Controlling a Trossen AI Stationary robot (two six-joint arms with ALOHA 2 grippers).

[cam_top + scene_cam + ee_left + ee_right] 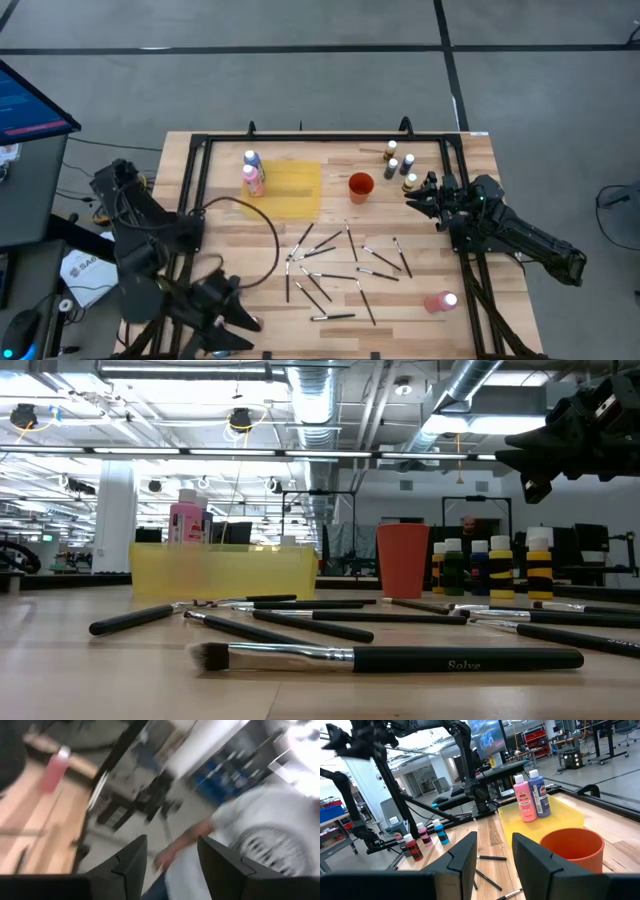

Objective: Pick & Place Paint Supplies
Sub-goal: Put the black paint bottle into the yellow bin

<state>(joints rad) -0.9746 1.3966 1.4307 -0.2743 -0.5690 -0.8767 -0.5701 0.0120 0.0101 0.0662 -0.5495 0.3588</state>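
Two bottles stand on my yellow mat at eleven o'clock, brushes lie loose mid-table, so I think I'm between picks: right gripper spread and empty beside the bottles at two o'clock, left gripper spread, empty.

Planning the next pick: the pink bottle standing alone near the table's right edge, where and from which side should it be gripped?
Probably mid-body, straight down from above. The pink bottle stands upright with bare wood around it, cap pointing up, so jaws set across its width should close cleanly.
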